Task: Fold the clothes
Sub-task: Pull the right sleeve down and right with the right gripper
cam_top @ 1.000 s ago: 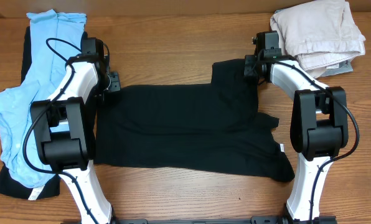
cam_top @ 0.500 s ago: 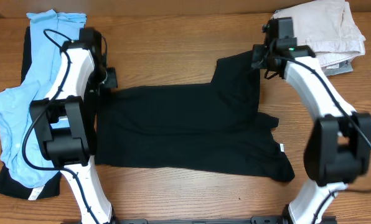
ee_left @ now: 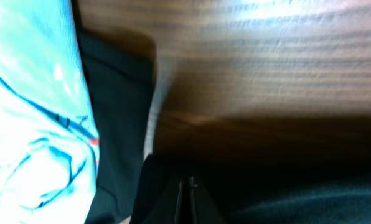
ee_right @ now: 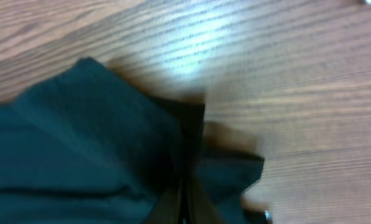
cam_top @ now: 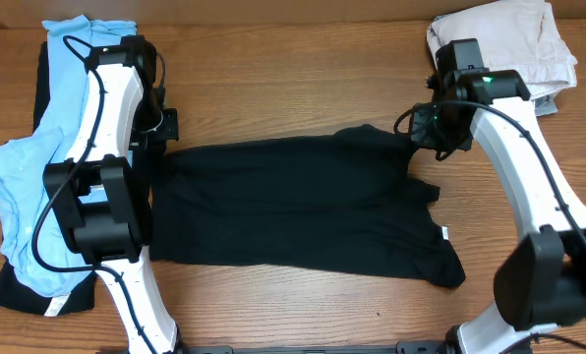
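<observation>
A plain black garment (cam_top: pixel 293 202) lies spread across the middle of the table, with a small white label (cam_top: pixel 444 233) near its right edge. My left gripper (cam_top: pixel 167 126) is at its far left corner, and its fingers (ee_left: pixel 187 183) are shut, pinching the black cloth (ee_left: pixel 297 199). My right gripper (cam_top: pixel 423 126) is at the far right corner. Its fingers (ee_right: pixel 185 193) are shut on a bunched fold of the black cloth (ee_right: pixel 79 124). Light blue clothes (cam_top: pixel 72 59) lie at the far left over another black piece (cam_top: pixel 18 287).
A folded beige garment (cam_top: pixel 504 44) sits at the back right corner, just behind my right arm. The light blue cloth (ee_left: pixel 30 93) lies close to the left of my left gripper. Bare wood shows behind the black garment (cam_top: pixel 293 88) and along the front edge.
My right gripper has pulled the far right flap toward the front and right, so the raised flap now lies level with the far edge. My left gripper shifted slightly left.
</observation>
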Robot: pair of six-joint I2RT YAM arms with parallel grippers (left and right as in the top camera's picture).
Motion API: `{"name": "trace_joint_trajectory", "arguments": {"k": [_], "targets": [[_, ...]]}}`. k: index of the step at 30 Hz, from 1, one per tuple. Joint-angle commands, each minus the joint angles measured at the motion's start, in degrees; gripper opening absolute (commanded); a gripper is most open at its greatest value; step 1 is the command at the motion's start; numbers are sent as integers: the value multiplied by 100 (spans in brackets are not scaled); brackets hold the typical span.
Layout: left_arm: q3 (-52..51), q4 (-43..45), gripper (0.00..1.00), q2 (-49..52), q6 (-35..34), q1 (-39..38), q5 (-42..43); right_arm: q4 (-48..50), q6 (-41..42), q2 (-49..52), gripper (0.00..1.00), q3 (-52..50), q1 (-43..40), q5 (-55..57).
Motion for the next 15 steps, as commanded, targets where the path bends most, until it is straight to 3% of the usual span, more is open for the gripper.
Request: {"name": "trace_joint_trajectory", "arguments": {"k": [1,15], "targets": [[138,-164,4,-2,90,0,-129,-249,81,-629,4,50,-37,-52],[138,-675,4,-387,-216,-2,-476,-1497,103,-1246,4,-374,-251,-85]]}}
